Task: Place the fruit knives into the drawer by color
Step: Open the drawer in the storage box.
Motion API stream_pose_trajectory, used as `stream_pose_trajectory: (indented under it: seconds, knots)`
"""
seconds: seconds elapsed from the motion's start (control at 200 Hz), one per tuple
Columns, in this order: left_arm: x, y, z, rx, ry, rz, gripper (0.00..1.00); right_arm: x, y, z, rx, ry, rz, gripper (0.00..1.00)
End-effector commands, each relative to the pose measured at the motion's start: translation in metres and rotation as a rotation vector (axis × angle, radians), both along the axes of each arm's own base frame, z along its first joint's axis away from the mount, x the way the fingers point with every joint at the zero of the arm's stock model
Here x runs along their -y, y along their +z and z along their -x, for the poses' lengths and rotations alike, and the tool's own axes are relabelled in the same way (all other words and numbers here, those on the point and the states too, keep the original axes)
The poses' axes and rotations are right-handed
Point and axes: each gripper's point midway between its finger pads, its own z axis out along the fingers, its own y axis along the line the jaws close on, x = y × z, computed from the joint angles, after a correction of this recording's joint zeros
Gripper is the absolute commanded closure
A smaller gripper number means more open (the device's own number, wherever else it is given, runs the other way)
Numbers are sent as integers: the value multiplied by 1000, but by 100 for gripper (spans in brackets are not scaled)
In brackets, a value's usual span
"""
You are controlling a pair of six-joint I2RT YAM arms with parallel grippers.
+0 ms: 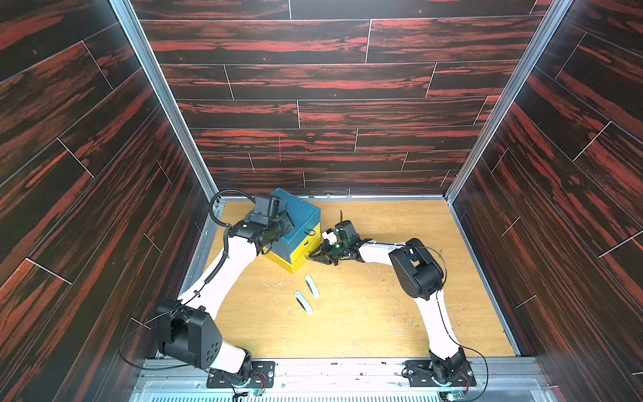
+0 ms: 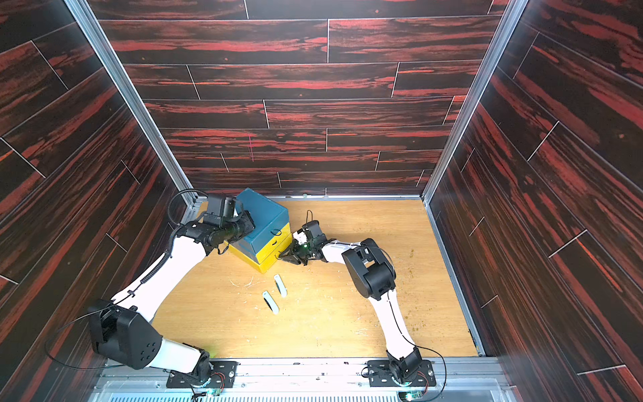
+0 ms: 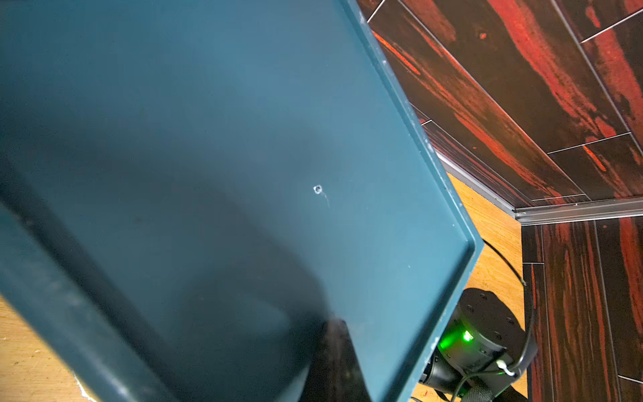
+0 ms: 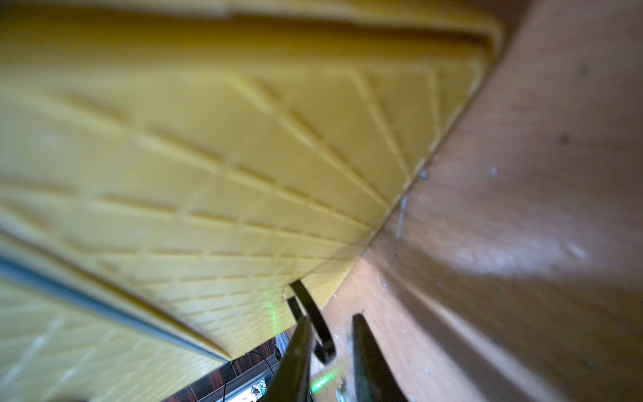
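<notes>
The drawer (image 1: pixel 302 211) (image 2: pixel 268 209) stands at the table's back left, teal on top and yellow below, with all its fronts pushed in. My left gripper (image 1: pixel 289 224) (image 2: pixel 252 225) (image 3: pixel 335 327) lies shut on the teal top (image 3: pixel 243 139). My right gripper (image 1: pixel 310 257) (image 2: pixel 280 257) (image 4: pixel 332 319) sits low at the bottom yellow front (image 4: pixel 208 156). Its jaws stand narrowly apart around the black loop pull (image 4: pixel 312 311), which lies against one finger. Two pale fruit knives (image 1: pixel 312 285) (image 1: pixel 303 302) (image 2: pixel 280 285) (image 2: pixel 270 302) lie side by side on the table in front of the drawer.
Dark wood-patterned walls close in the wooden table (image 1: pixel 382 313) on three sides, and a metal rail (image 1: pixel 330 369) runs along the front. My right elbow (image 1: pixel 417 271) stands high right of the knives. My left arm (image 1: pixel 222 278) runs along the left edge.
</notes>
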Motion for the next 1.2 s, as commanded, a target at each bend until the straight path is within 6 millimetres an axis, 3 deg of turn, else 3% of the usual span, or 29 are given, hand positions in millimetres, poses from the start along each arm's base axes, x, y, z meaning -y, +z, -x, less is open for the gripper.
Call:
stream_pose_trajectory:
  seconds: [0.0,0.711,1.197]
  knots:
    - [-7,-47,19,-177,-3,-58,100,-3,-1,-3,-3,9,-15,78]
    - [-6,-45,17,-175,-7,-61,100,-5,-5,-5,-15,16,0,100]
    - [-6,-47,15,-176,-6,-59,100,4,-3,5,-13,17,20,100]
